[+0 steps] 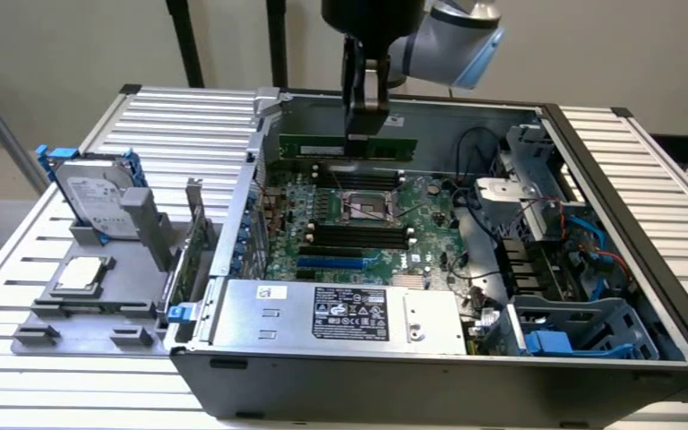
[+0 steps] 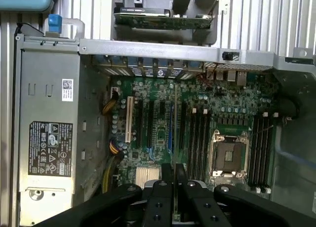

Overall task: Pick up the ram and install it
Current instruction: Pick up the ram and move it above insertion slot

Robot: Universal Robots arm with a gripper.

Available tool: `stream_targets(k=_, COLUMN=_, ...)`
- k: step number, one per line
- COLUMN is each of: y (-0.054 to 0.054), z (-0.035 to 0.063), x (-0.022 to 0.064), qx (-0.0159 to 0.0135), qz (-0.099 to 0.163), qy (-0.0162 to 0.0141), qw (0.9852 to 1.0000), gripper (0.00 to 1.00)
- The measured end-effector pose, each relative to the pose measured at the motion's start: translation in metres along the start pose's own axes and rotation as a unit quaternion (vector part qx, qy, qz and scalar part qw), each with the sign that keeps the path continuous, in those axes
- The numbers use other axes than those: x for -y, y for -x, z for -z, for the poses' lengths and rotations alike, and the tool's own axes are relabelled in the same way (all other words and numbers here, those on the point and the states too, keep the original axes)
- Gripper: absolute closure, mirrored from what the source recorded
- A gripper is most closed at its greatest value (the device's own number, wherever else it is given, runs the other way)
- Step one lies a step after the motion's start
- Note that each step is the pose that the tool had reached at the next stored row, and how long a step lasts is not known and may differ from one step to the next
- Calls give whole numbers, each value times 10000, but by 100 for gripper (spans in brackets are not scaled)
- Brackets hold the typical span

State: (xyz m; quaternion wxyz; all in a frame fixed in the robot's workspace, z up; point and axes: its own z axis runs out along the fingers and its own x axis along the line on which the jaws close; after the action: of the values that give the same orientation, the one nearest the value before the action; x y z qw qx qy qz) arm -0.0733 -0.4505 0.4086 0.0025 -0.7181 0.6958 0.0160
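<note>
Gripper [image 1: 365, 134] clenched on the ram [image 1: 314, 146], gripping the green stick near the middle of its upper edge. The stick hangs level inside the open computer case [image 1: 649, 269], with its long edges running across the exterior view. Its lower edge is well above the memory slots [image 1: 341, 170], not touching them. Both ends of the stick jut free of the fingers, the end toward the exterior view's left near the case wall.

Seen from the wrist, the ram [image 2: 175, 128] shows edge-on as a thin line running out from between the black fingertips [image 2: 167, 175] of the gripper [image 2: 175, 170], roughly parallel to the slots [image 2: 197, 143] on the motherboard [image 2: 158, 123].

Beyond the stick lies the bare processor socket [image 1: 365, 206], with a second bank of slots [image 1: 347, 237] on its near side. The motherboard [image 1: 308, 202] lies flat and open from above around the socket.

The room is hemmed in by the grey power supply [image 1: 332, 309] along the near edge and, at the exterior view's right, a tangle of cables [image 1: 559, 233] and a blue-trimmed drive cage [image 1: 583, 327].

Outside the case, at the exterior view's left, a grey tray [image 1: 93, 309] holds an upright hard drive [image 1: 96, 202] in a blue frame, and an expansion card [image 1: 193, 237] stands just beside the case wall. Everything rests on a slatted metal table [image 1: 655, 170].
</note>
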Motion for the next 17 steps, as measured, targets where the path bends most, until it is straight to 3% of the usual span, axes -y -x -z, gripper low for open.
stream_targets(k=10, y=224, z=-140, x=232, qx=3, qz=0, qy=1, qw=10000, gripper=86)
stream_targets(k=17, y=294, z=-263, x=357, qx=11, qz=-31, qy=1, qw=10000, gripper=86)
